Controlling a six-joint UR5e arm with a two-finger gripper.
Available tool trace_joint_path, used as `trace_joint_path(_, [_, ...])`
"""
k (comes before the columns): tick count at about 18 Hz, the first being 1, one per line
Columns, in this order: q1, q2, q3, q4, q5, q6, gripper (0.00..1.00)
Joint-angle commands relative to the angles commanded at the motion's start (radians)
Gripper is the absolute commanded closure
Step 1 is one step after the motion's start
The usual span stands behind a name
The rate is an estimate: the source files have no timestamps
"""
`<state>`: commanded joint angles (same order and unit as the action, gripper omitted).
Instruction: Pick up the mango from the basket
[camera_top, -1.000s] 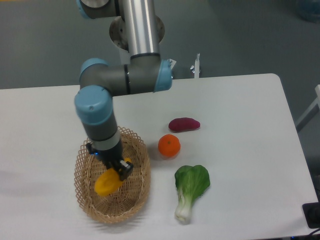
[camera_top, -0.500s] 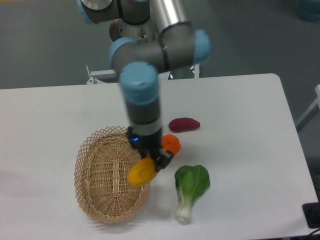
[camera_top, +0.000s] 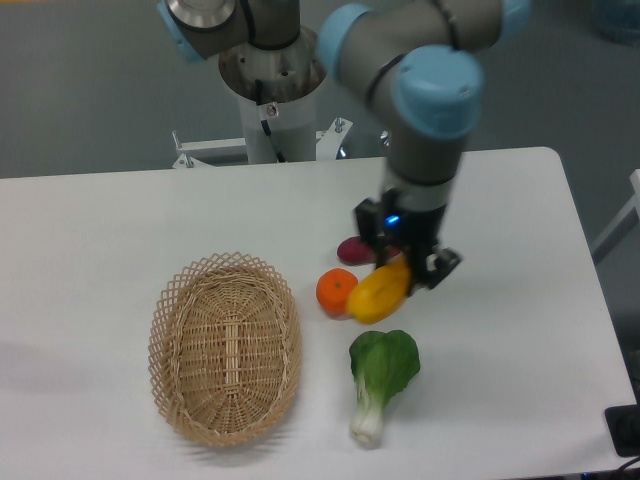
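Note:
My gripper (camera_top: 408, 268) is shut on the yellow-orange mango (camera_top: 377, 294) and holds it above the table, to the right of the round orange (camera_top: 336, 291) and just above the green leafy vegetable (camera_top: 382, 368). The tan woven basket (camera_top: 225, 346) sits at the left front of the table, with nothing in it, well left of the gripper.
A purple-red sweet potato (camera_top: 350, 249) lies behind the orange, partly hidden by the gripper. The robot base (camera_top: 270, 110) stands at the table's back edge. The white table (camera_top: 90, 240) carries all these things.
The gripper has carried the mango out of the basket and to the right, past the orange, to a spot above the leafy vegetable. The basket is left with nothing in it.

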<state>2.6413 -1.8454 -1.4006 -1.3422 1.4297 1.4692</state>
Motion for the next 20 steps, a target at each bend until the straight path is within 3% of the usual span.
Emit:
trace_joint_path(8, [0.098,-0.006,0.011,-0.005,0.000,0.157,0.47])
trace_joint_path(20, [0.109,-0.023,0.011,0.005,0.003,0.172,0.47])
